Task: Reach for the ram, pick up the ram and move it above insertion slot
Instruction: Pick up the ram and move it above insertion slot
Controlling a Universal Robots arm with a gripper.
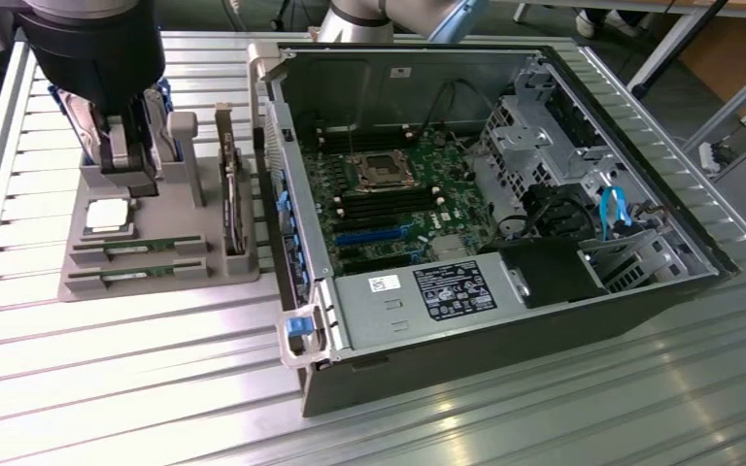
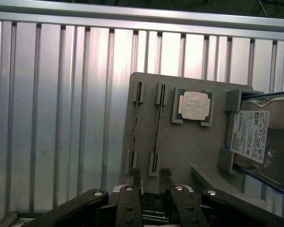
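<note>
The black robot arm is held upright over the grey plastic holder tray at the exterior view's left. Its two-fingered gripper is partly open with nothing between the fingers.

In the tray's two narrow slots, the long, thin green ram and a second strip are stood on edge. They are close to the fingertips and beside the square silver processor chip and the boxy silver hard drive.

The open black computer case is set just beside the tray. Bare ribbed aluminium table is left on the tray's other sides.
</note>
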